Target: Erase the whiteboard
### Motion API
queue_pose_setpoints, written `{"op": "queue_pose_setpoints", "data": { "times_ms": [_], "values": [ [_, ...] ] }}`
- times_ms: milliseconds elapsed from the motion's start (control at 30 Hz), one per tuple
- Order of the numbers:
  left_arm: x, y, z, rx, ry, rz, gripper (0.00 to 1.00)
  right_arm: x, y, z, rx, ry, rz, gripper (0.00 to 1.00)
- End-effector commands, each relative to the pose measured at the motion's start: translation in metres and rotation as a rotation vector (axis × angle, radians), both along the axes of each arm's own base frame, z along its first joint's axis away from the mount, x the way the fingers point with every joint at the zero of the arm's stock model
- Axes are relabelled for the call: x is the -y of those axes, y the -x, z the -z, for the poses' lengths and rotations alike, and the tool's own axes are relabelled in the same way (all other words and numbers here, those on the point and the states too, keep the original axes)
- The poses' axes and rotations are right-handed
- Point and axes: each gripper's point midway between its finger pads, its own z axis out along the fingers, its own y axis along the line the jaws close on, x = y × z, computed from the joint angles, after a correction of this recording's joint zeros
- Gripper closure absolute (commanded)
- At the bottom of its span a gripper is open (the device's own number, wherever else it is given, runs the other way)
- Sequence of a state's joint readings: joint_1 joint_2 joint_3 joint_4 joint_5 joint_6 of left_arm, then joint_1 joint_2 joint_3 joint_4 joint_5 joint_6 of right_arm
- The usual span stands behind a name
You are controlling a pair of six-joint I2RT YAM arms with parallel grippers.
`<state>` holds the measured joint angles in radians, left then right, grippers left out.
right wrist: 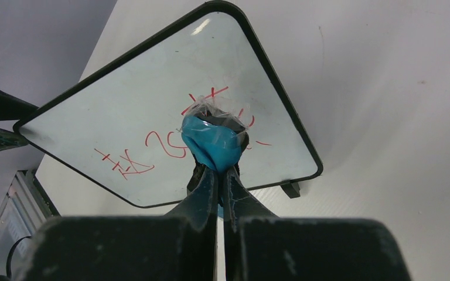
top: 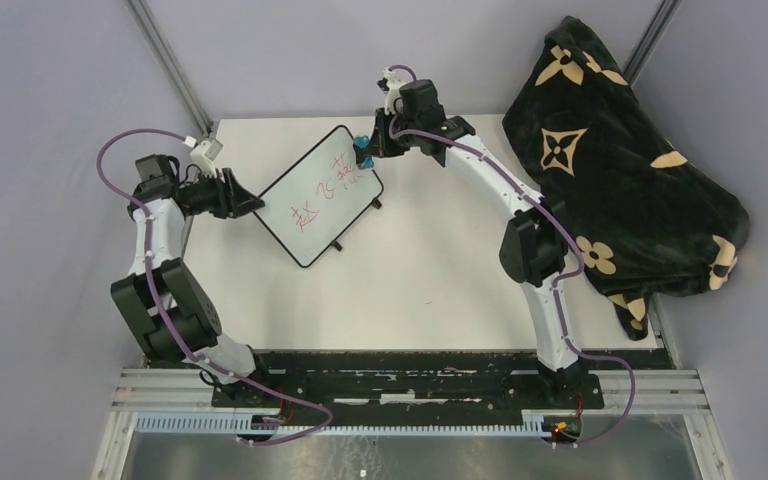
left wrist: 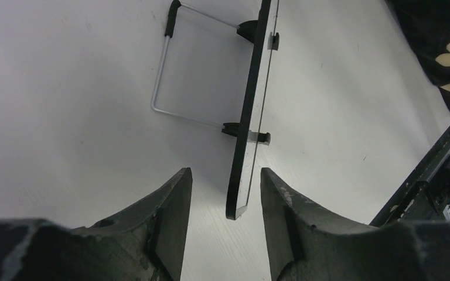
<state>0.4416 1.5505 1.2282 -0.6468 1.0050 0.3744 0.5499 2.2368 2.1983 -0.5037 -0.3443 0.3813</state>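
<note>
- The whiteboard (top: 305, 228) sat cornerwise on the far left part of the table (top: 430, 290), between the two arms.
- Red writing (top: 326, 193) ran across its face.
- From the left wrist it showed edge-on, with a wire stand (left wrist: 159, 88) behind it.
- The left claw (left wrist: 225, 175) had its jaws apart, one on each side of the board's left corner, with a gap on both sides.
- The right claw (right wrist: 219, 174) was pinched tight on a blue eraser (right wrist: 212, 143) wrapped in clear film, at the board's far right edge.
- I couldn't tell whether the eraser touched the board.
- A black blanket (top: 610, 170) with tan flowers lay heaped at the table's right side, well apart from the board.
</note>
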Motion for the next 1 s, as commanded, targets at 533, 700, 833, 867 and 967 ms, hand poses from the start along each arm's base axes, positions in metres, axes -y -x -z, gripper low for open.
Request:
{"op": "queue_pose_setpoints", "data": {
  "times_ms": [533,700,833,867,967],
  "values": [
    [0.013,-0.006,-0.010,0.032,0.016,0.054,0.83,-0.040,-0.024,0.006,0.214,0.019,0.047,0.99],
    [0.013,-0.007,-0.008,0.027,0.009,0.063,0.97,-0.036,-0.031,0.014,0.254,0.052,0.068,0.99],
    [0.011,-0.005,-0.004,0.019,-0.014,0.077,0.97,-0.034,-0.033,0.020,0.267,0.068,0.069,0.99],
    [0.011,-0.004,-0.002,0.016,-0.019,0.083,0.97,-0.034,-0.034,0.021,0.270,0.068,0.073,0.99],
    [0.010,-0.001,0.003,0.009,-0.040,0.110,0.97,-0.034,-0.037,0.023,0.282,0.068,0.079,0.99]
  ]
}}
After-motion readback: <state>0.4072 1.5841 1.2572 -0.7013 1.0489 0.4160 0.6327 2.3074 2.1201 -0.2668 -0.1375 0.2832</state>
